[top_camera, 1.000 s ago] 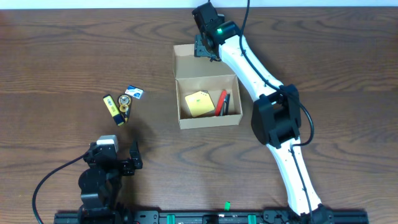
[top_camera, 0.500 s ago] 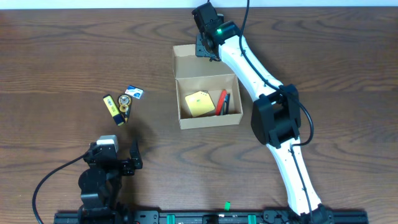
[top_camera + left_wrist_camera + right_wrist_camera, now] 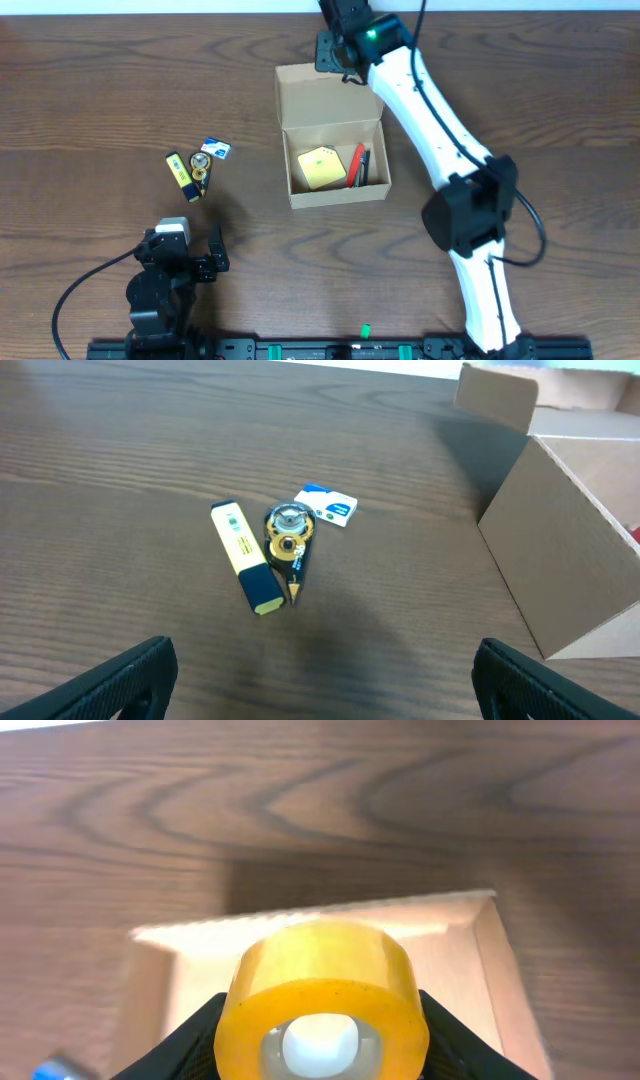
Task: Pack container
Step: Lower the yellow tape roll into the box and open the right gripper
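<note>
The container [image 3: 335, 195] is a tan cardboard box standing open, its flap lid [image 3: 320, 95] laid back on the far side. Inside lie a yellow note pad [image 3: 318, 167] and red and dark pens [image 3: 357, 165]. My right gripper [image 3: 340, 48] hovers over the lid's far edge. In the right wrist view this gripper [image 3: 320, 1045] is shut on a yellow tape roll [image 3: 320, 970], with the lid [image 3: 455, 945] below it. My left gripper [image 3: 186, 248] rests at the near left, open with nothing in it [image 3: 320, 700].
Left of the box lie a yellow highlighter [image 3: 178, 172], a round correction-tape dispenser [image 3: 203, 170] and a blue-white eraser [image 3: 215, 149]. They also appear ahead of the left gripper: highlighter [image 3: 245, 555], dispenser [image 3: 288, 535], eraser [image 3: 326, 505]. The right arm [image 3: 440, 120] spans the table's right side.
My right gripper has shifted toward the table's far edge with the tape roll, and its arm has swung right. The left arm has not moved.
</note>
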`<state>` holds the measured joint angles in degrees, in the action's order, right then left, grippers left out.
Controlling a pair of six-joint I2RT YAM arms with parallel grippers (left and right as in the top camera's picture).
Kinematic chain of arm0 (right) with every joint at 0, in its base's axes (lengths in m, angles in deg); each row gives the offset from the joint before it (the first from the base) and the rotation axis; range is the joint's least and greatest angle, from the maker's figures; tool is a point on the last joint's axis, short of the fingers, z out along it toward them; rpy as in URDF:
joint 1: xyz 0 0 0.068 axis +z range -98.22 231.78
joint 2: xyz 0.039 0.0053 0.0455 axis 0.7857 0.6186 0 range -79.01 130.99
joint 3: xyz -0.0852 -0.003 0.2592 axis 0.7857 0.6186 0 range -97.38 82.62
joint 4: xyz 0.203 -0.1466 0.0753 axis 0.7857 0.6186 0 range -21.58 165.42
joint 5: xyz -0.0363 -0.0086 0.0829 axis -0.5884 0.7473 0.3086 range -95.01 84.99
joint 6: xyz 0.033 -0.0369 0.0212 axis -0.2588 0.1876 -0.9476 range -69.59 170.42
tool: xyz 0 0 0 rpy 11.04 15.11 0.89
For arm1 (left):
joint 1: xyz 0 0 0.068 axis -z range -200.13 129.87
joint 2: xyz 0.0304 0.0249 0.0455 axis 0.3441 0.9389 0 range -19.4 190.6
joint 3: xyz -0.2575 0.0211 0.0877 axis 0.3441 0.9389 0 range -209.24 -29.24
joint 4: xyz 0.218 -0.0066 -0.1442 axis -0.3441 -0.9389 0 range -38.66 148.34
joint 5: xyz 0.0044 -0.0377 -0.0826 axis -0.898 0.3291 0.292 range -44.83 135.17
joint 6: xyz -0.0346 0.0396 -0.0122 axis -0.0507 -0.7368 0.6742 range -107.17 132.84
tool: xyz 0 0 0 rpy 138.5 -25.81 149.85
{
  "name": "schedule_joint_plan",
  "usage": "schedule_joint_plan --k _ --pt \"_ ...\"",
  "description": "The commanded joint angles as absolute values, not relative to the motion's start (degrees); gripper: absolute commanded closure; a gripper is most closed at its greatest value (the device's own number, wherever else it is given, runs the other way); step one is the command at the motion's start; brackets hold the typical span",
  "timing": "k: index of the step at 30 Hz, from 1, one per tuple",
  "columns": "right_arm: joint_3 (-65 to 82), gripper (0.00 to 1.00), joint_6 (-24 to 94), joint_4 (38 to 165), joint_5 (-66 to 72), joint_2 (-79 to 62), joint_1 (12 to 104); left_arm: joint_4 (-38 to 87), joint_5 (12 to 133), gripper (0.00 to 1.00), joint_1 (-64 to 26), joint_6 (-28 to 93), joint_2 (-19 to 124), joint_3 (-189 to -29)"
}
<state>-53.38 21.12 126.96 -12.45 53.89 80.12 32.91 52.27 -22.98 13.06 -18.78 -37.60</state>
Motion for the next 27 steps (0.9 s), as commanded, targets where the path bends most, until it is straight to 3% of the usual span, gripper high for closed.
schedule_joint_plan --k 1,10,16,27 --pt "-53.52 0.67 22.21 130.33 -12.01 50.37 82.48 32.93 52.24 0.05 -23.0 13.5 -19.15 -36.53" --pt "-53.52 0.68 26.32 149.04 2.57 48.23 86.96 32.93 52.24 0.05 -23.0 13.5 -19.15 -36.53" --pt "-53.47 0.7 29.4 159.16 3.4 48.29 89.52 32.93 52.24 0.05 -23.0 13.5 -19.15 -36.53" --pt "-47.24 0.73 34.21 157.25 1.95 48.6 90.22 32.93 52.24 0.05 -23.0 13.5 -19.15 -36.53"
